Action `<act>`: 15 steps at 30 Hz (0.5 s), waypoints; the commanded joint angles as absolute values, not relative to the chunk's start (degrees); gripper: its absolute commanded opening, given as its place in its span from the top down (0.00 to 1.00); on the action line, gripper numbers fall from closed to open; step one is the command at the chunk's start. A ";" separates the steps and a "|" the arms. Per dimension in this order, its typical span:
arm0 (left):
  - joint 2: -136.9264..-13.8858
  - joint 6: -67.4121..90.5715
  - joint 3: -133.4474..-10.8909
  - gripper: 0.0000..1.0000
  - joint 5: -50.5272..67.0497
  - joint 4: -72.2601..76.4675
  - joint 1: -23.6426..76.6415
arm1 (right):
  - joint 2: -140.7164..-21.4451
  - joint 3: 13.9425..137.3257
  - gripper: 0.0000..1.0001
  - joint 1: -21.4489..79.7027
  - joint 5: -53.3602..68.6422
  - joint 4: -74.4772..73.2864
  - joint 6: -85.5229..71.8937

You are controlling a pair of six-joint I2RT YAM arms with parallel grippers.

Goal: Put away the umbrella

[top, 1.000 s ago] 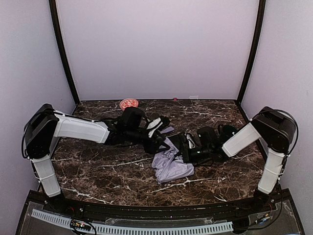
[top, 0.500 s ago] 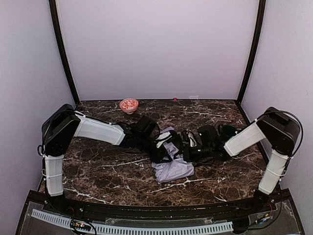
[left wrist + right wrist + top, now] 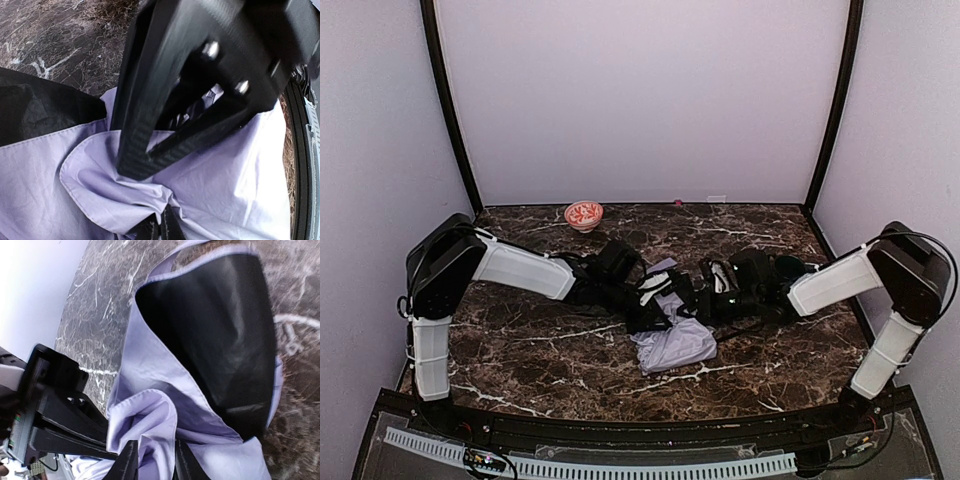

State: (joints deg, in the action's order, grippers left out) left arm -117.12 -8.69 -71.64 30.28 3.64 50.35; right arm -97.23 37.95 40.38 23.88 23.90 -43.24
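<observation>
Left tool [image 3: 142,172] clenched on umbrella [image 3: 220,190] cloth; right tool [image 3: 155,450] parted round fold, grip unclear. Risk: thin pinch slips, cloth flops loose.

- From above, the left gripper [image 3: 658,299] and right gripper [image 3: 705,291] have their fingertips lost under their own black wrists.
- The umbrella [image 3: 672,345] is buried between the two grippers. Only crumpled cloth shows on their near side.
- Left wrist view: the right gripper's fingers sit against the lens, blurred. Just past the tips, two dark prongs [image 3: 170,228] are cut by the frame edge; they're the left gripper's own.
- Right wrist view: own fingers [image 3: 129,463] cropped at the edge.
- Pink speck [image 3: 678,202] far beyond both grippers: too small to name.
</observation>
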 commanded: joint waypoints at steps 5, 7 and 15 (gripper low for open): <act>-119.93 -11.78 -69.14 1.00 27.51 1.93 48.70 | -79.31 43.40 0.60 41.44 10.67 2.96 -22.37; -120.58 -12.03 -69.09 1.00 27.64 2.06 48.56 | -75.27 42.53 0.56 43.68 8.43 0.39 -15.38; -123.32 -12.20 -69.52 1.00 27.66 2.08 48.08 | -66.67 34.65 0.36 65.54 -2.56 -0.91 22.33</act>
State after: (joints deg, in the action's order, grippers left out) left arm -119.70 -10.94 -71.09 31.46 6.52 48.90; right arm -67.92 38.94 57.84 4.84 2.33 -2.09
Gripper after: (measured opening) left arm 0.008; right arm 0.604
